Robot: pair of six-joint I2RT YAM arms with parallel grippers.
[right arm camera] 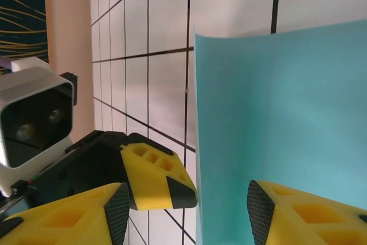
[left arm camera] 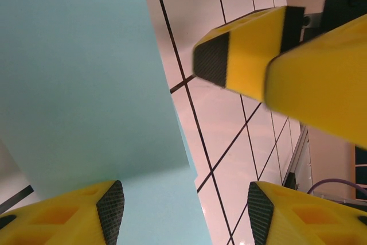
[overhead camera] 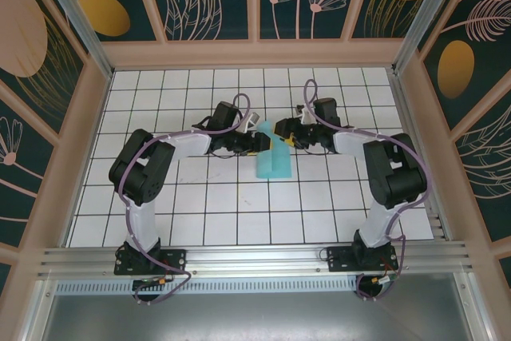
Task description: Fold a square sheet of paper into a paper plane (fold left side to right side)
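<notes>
The square sheet of paper (overhead camera: 272, 162) is light turquoise and lies as a narrow doubled strip in the middle of the table, its far end curling up between the two grippers. My left gripper (overhead camera: 261, 143) is at its left edge, open. In the left wrist view the sheet (left arm camera: 80, 84) shows two layers, and its right edge runs between the spread jaws of that gripper (left arm camera: 184, 210). My right gripper (overhead camera: 282, 135) faces it from the right, also open. In the right wrist view the paper (right arm camera: 281, 107) reaches in between the parted jaws of that gripper (right arm camera: 188, 210).
White gridded table (overhead camera: 200, 205) with wooden walls around it. The fingertips of the two grippers are close together over the paper: a right finger (left arm camera: 241, 50) shows in the left wrist view, a left finger (right arm camera: 155, 176) in the right wrist view.
</notes>
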